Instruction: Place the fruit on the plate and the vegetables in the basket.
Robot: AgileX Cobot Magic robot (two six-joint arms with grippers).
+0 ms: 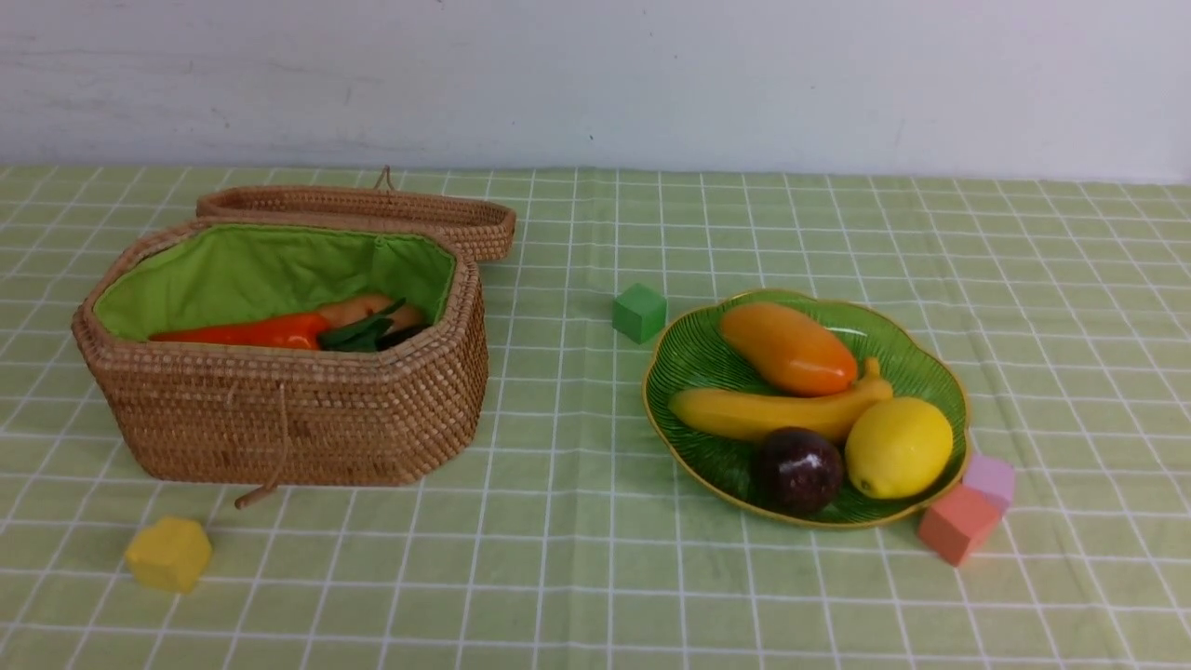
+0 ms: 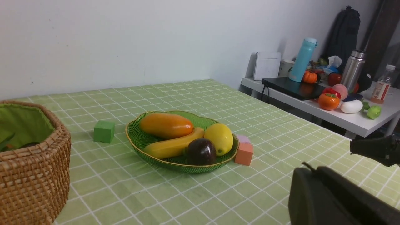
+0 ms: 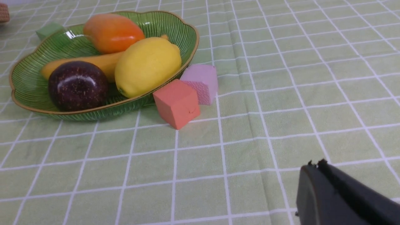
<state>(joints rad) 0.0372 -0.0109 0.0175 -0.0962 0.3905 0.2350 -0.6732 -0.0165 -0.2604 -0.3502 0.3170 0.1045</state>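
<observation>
The basket (image 1: 279, 419) (lid flipped back) holds the carrot (image 1: 247, 332) and potato (image 1: 365, 305); I can't make out the eggplant. The plate (image 1: 693, 358) carries mango (image 1: 787, 348), banana (image 1: 768, 412), lemon (image 1: 899, 447) and mangosteen (image 1: 798, 470). The left gripper (image 2: 315, 184) and right gripper (image 3: 315, 181) have jaws together, empty.

Bright, even light, soft shadows, glare on the lemon (image 3: 147, 64)
</observation>
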